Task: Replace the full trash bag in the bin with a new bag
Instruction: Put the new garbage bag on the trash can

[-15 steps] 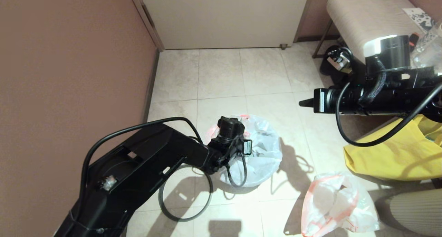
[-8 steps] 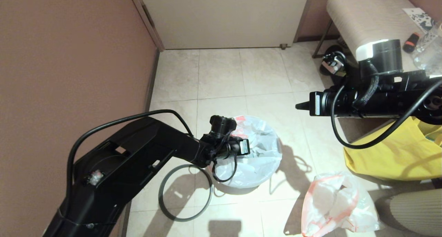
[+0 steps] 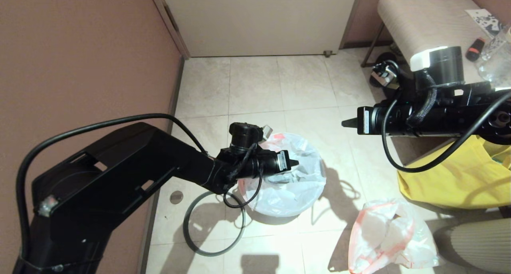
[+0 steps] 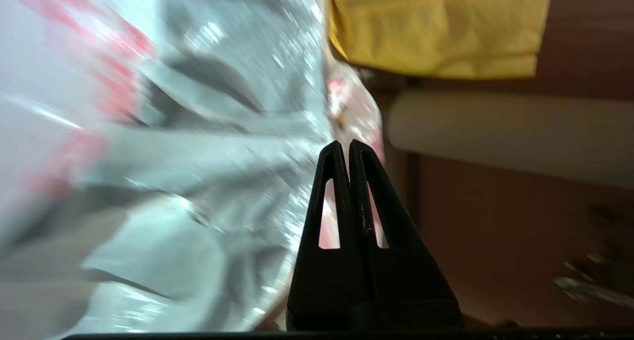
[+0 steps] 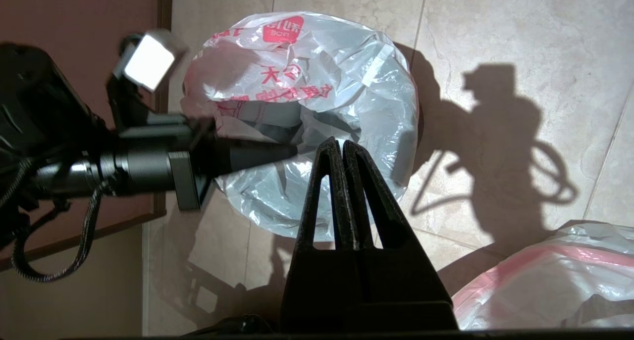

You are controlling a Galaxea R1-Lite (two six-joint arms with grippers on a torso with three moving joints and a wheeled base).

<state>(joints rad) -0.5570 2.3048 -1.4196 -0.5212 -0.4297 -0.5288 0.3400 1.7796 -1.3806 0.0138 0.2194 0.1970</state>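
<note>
While your left gripper (image 3: 294, 162) hovers above the new bag (image 3: 293, 186) lining the bin, jaws pressed together and empty, your right gripper (image 3: 346, 123) waits nearby, likewise closed.

Hard light falls from above and behind the robot, casting sharp arm and cable shadows on the pale floor tiles (image 3: 255, 86); the new bag (image 3: 297, 178) glints with white glare on its creases; the brown wall (image 3: 80, 58) sits dimmer; the left wrist view is smeared with motion blur across the plastic, its background soft; the right wrist view is crisp, with one glaring white patch.
</note>
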